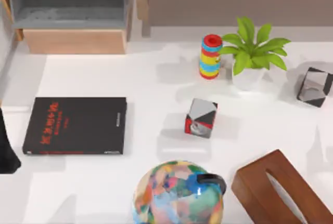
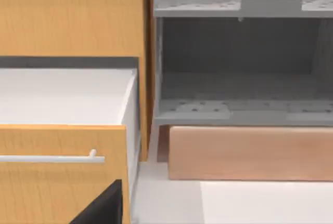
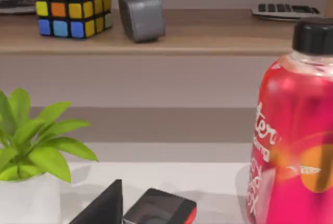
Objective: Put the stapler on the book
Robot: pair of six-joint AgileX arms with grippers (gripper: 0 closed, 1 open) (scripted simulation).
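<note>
Firstly, the stapler: I cannot tell where it lies. No slim pale body stands out against the white table (image 1: 156, 94), so its heading and long axis cannot be logged either.

The book (image 1: 75, 125) lies flat on the table's left half, cover up, nothing on it. Its long axis runs left to right in the top view, slightly skewed. The red characters sit toward the left end and the small white print along the right edge.

Right of the book, well apart, stands a red, grey and black cube (image 1: 201, 118). Farther out are a striped ring stack (image 1: 210, 56), a potted plant (image 1: 252, 52) and a second grey-black cube (image 1: 314, 86). Near the front edge sit a multicoloured globe (image 1: 178, 193) and a brown wooden piece (image 1: 281, 193).

The left arm (image 1: 6, 148) is a dark mass at the table's left edge, just beside the book's short end. A dark wedge in the left wrist view is probably part of the left gripper (image 2: 104, 207), which faces a wooden drawer (image 2: 62, 156). A like wedge marks the right gripper (image 3: 104, 203), which faces a pink bottle (image 3: 294, 130). Whether either claw is open or closed, or holds anything, I cannot tell.

Judgement: the task is at its outset, with pickup not yet done. The next move calls for locating the stapler, aligning a claw across its narrow width, then grasping.
</note>
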